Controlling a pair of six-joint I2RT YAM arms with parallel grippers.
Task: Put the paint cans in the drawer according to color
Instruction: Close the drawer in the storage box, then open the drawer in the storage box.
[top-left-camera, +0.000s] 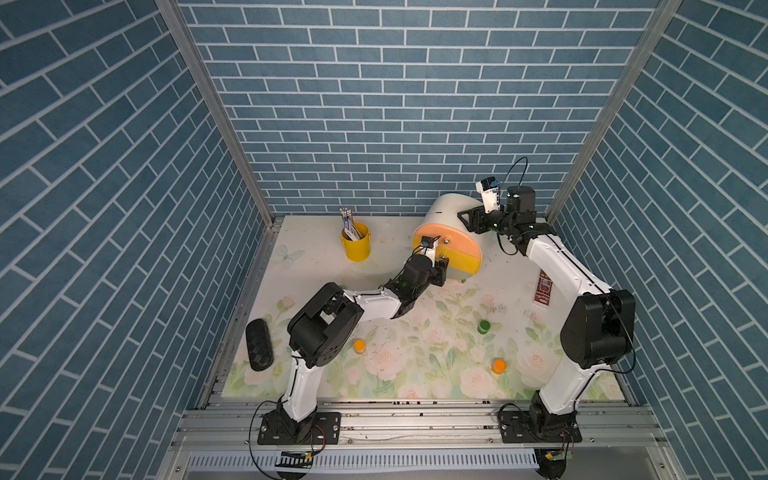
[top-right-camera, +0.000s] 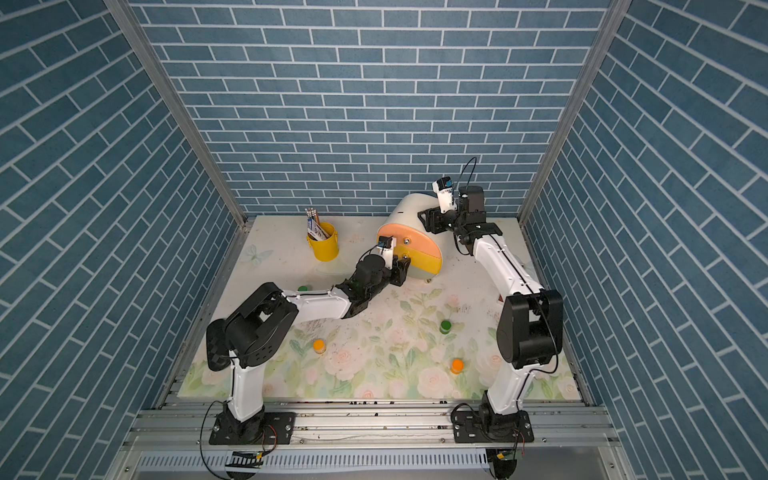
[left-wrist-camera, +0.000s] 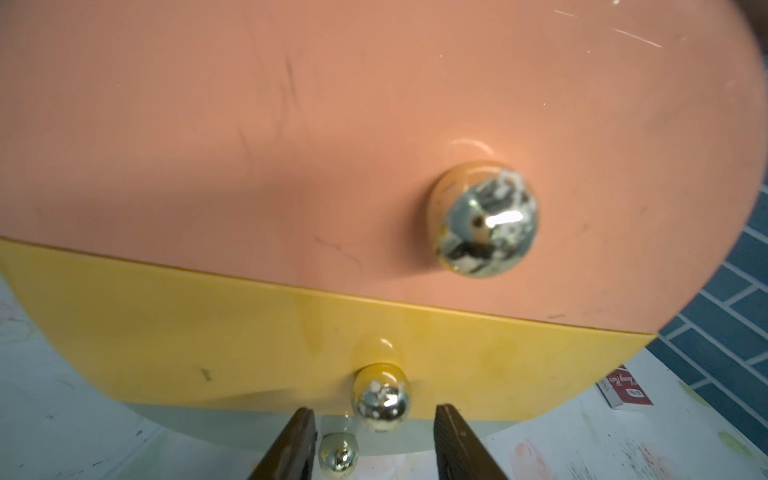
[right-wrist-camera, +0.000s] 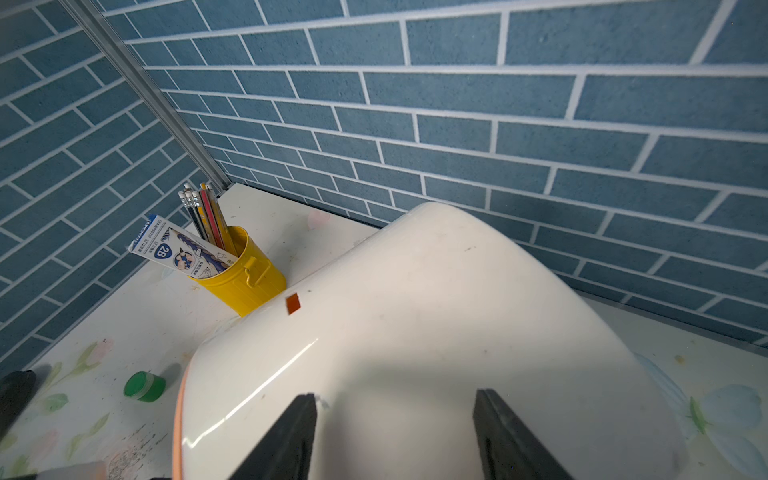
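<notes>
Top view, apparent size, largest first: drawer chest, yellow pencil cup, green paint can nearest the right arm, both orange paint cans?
1. drawer chest
2. yellow pencil cup
3. green paint can, orange paint can near the left arm, orange paint can near the right arm: look alike; unranked.

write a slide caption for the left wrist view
Left gripper, jaws open, lined up with the knob of the yellow drawer front, beneath the peach front.

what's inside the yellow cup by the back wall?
Yellow cup: a bunch of pencils and a 2B pencil box, both sticking out above the rim. Its wall hides their lower ends and anything at the bottom.
</notes>
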